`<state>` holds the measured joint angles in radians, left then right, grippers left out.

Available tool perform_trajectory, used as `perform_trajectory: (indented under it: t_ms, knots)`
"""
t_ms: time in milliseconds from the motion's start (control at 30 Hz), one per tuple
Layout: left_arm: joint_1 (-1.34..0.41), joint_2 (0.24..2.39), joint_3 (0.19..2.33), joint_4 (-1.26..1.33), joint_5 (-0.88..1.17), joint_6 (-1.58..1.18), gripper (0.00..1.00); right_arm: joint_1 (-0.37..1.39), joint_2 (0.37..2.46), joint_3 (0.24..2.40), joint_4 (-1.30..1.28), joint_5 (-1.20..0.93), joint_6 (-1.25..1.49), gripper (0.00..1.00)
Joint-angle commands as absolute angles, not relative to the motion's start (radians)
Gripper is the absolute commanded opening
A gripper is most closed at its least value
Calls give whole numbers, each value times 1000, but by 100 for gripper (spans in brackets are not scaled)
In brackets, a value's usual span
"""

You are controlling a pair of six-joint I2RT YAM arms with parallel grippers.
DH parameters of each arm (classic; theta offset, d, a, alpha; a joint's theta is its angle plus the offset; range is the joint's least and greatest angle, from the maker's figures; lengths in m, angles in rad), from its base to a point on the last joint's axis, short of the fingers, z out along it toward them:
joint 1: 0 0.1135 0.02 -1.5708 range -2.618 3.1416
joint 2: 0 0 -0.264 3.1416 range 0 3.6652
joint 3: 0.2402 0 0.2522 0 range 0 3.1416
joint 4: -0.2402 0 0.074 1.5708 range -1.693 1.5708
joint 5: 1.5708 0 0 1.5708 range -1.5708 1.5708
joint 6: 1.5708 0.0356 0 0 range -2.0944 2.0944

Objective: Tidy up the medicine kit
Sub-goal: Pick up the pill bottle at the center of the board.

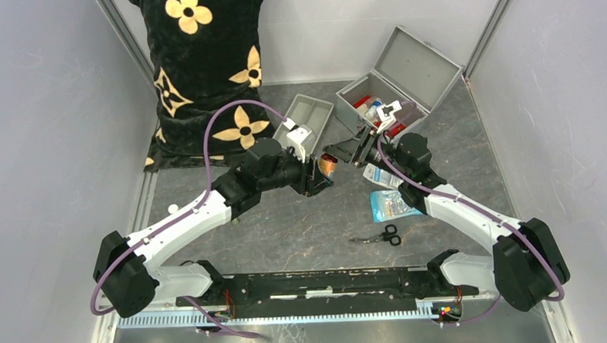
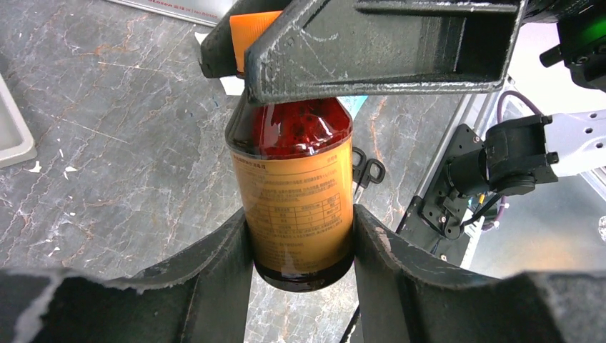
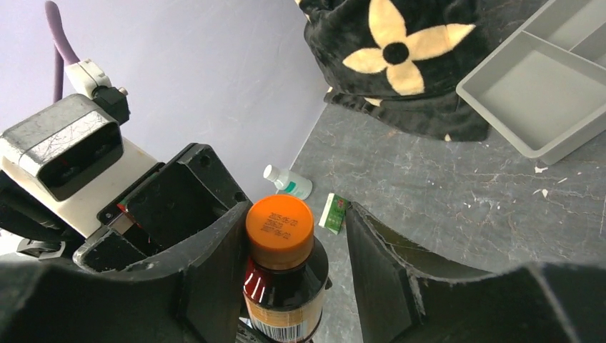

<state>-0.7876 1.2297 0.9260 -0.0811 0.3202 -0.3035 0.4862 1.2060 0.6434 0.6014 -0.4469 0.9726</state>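
Ideally the left gripper (image 2: 300, 216), pinching the bottle (image 2: 294, 179) mid-frame, should hold until the right gripper (image 3: 296, 214), spread astride the cap (image 3: 279, 223), clamps.

Glossy plastic bottle (image 2: 293, 200), matt marbled tabletop (image 2: 107, 143), velvety cloth cushion (image 1: 207, 63)
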Motion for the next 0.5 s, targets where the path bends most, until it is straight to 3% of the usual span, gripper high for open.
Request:
perform_trajectory:
  t_ms: [0, 233, 300, 400, 467]
  knots:
    - [-793, 1197, 933, -3, 323, -316, 44, 492, 1199, 696, 583, -497, 932, 56]
    - [-795, 1198, 926, -3, 326, -320, 46, 490, 1195, 681, 612, -480, 938, 25]
    - [-795, 1194, 922, -3, 324, -323, 55, 491, 1183, 681, 604, -455, 920, 16]
    - [-795, 1187, 924, -5, 313, -325, 74, 490, 1173, 710, 543, -412, 855, 12]
    - [-795, 1182, 936, -30, 294, -322, 81, 486, 1165, 757, 441, -353, 764, 11]
